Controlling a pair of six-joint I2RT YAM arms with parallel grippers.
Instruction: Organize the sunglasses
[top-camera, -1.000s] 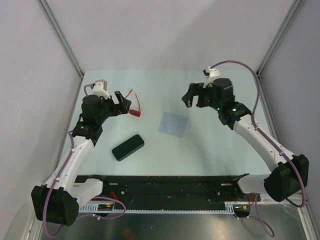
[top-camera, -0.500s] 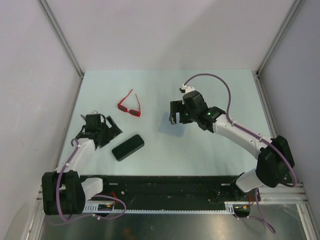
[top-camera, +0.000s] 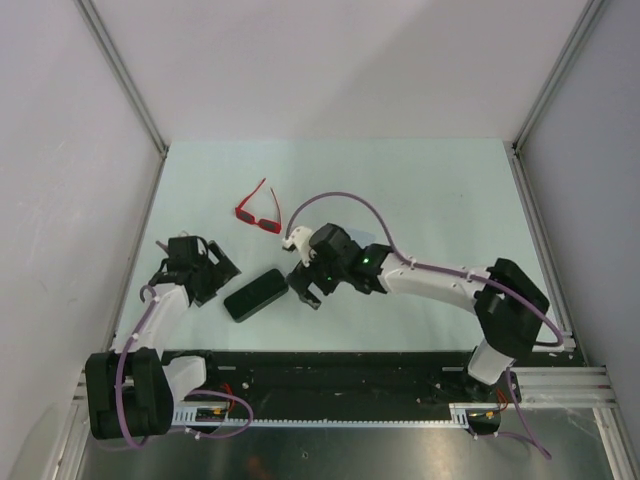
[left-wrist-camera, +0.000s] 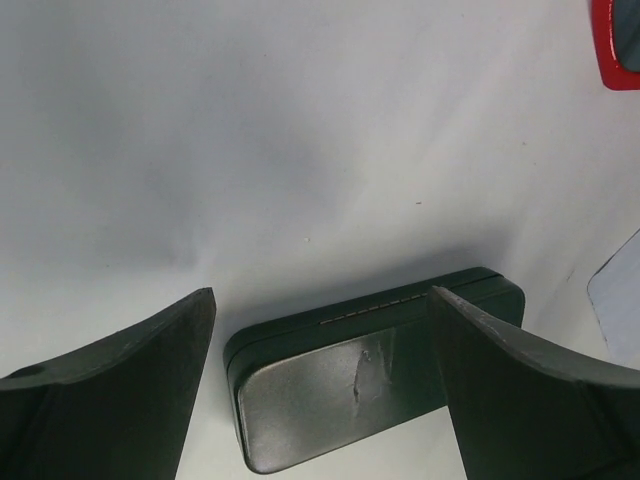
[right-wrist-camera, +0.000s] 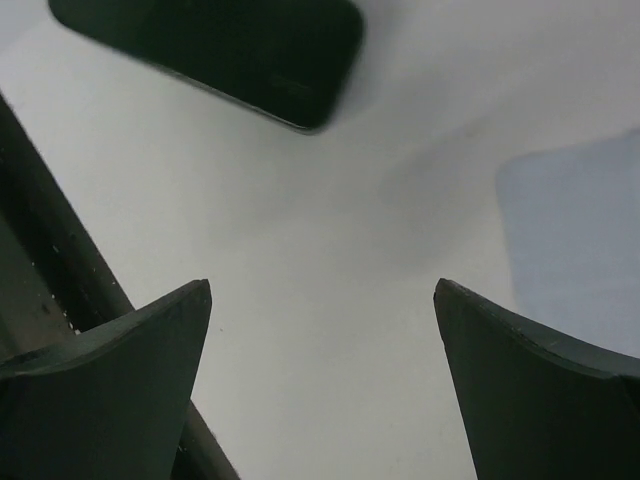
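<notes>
Sunglasses (top-camera: 259, 213) are lying on the counter (top-camera: 430, 190), left of middle and toward the far side, lenses down on the surface, both red arms unfolded and pointing away from the bases. Nothing is touching them. In the left wrist view only one red corner is showing, at the top right edge.

Case (top-camera: 256, 294) is lying closed on the counter, nearer the bases than the sunglasses and apart from them, sitting between the two grippers.

Left gripper (top-camera: 216, 270) is sitting low, just left of the case, jaws released and spread wide, holding nothing. Its wrist view is showing the case lying across the gap ahead of the fingers (left-wrist-camera: 120, 380). Contact with the case: cannot tell.

Right arm is reaching across the middle of the counter. Right gripper (top-camera: 304, 288) is hanging just beside the case's right end, jaws also released and empty. Its wrist view is showing the case end at the top left and the cloth (right-wrist-camera: 575, 240) at the right edge, flat on the counter. In the top view the right arm is covering the cloth.
</notes>
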